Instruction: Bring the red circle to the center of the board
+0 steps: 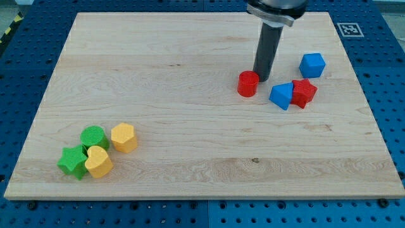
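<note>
Wooden board (190, 76) lying on blue perforated bench (25, 57), pale and mostly bare across centre, upper left and lower right.

Red circle (248, 83): short red cylinder, sitting right of centre in upper half, well clear of every board edge, open wood stretching away to its left.

My tip (261, 77): end effector being a plain dark rod with no jaws to open or close, gripping nothing, standing touching or just beside red circle's upper right side.

Blue cube (312, 64), blue block (281, 95) and red block (304, 93) sitting right of circle, last two touching.

Green circle (93, 137), green star (73, 162), yellow heart (99, 162), yellow hexagonal block (124, 137) clustering lower left.

Fiducial marker (350, 29) showing upper right.
</note>
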{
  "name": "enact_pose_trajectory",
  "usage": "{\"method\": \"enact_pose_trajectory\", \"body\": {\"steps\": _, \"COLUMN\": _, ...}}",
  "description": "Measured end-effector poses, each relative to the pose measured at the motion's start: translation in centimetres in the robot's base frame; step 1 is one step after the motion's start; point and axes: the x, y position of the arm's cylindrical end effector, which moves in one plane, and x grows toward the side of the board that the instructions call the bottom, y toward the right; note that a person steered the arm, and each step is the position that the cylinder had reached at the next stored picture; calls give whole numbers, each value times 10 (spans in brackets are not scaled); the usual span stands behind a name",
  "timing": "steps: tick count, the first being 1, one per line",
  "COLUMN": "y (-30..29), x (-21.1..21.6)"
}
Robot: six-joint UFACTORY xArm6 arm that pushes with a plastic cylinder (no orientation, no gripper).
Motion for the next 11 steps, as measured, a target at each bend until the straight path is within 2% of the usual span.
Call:
{"method": "enact_pose_trajectory", "body": {"steps": 1, "y": 16, "x": -9}}
{"method": "enact_pose_trajectory", "body": {"steps": 2, "y": 56, "x": -9}}
{"method": "enact_pose_trajectory", "body": {"steps": 5, "y": 16, "x": -3}}
{"method": "enact_pose_trajectory", "body": {"steps": 9, "y": 14, "x": 40}}
{"method": "enact_pose_trajectory", "body": {"steps": 11, "y": -21, "x": 29}}
